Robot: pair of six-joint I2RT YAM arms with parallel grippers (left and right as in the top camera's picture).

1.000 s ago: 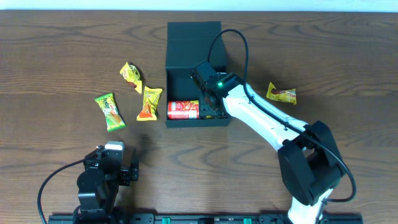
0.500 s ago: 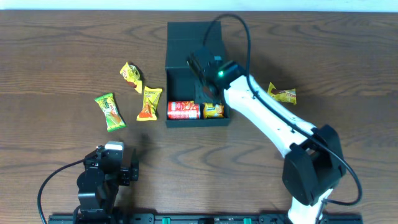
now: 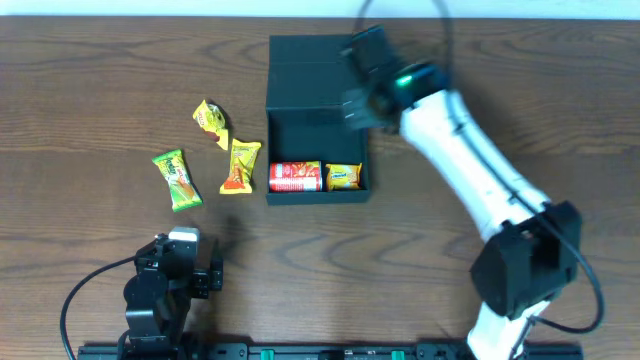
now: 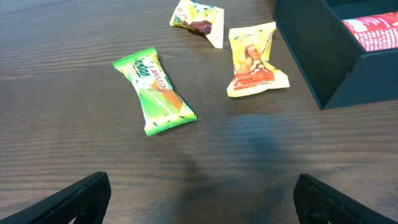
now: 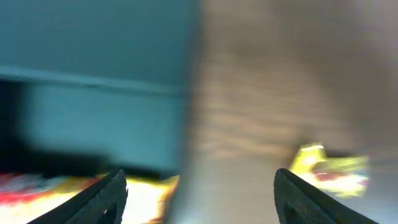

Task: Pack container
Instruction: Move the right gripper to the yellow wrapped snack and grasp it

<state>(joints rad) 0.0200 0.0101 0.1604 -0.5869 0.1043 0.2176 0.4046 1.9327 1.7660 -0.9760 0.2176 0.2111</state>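
Packing stands partway, by my reading: two things are in and four wrapped snacks look to be left out. Farthest left, the left jaws are spread wide over bare tabletop (image 4: 74, 37) with nothing between them. Ahead of them and slightly to their left lies a green packet (image 3: 177, 180). Ahead and a little right lies a yellow-orange packet (image 3: 241, 165), with a crumpled yellow wrapper (image 3: 211, 120) farther ahead. All three lie outside the container (image 3: 305, 135), which sits ahead and to the right of the left jaws with its flap lid folded back. Inside, along the wall nearest the robot, a red chip can (image 3: 295, 177) lies on its side with a small yellow packet (image 3: 344, 177) just beside it. The right jaws hang over the container's right edge near the lid, spread and holding nothing, though their wrist view is smeared. That smeared view gives what the overhead does not: a fourth loose yellow wrapper (image 5: 326, 165) on the tabletop ahead of the jaws, a spot the right arm (image 3: 470, 170) covers from above. The left wrist view shows print on the loose packets, but only a corner of the container and the can's end. The small yellow packet inside is out of its frame.
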